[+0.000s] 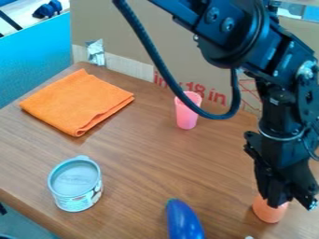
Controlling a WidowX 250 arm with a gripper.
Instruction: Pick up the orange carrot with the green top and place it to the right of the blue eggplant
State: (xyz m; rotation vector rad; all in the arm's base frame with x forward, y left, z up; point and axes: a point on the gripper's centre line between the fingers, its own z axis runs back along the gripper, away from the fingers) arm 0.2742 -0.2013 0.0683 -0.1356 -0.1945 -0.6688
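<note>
Blk robot arm (pixel 277 70), rounded joints, silver screws, thick blk cable (pixel 149 44), w/ metallic ring

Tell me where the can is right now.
In the camera view, the can stands upright at the lower left of the table, near its edge, below the folded orange cloth and left of the blue eggplant.

You've got bright, fairly even light over the table (pixel 156 158); you can't tell its source. Soft shadow hugs the orange cloth's (pixel 74 102) lower edge. Small glints on the foil (pixel 95 51) and the black arm's (pixel 283 60) joints, faint sheen on the blue eggplant (pixel 184 223).
</note>
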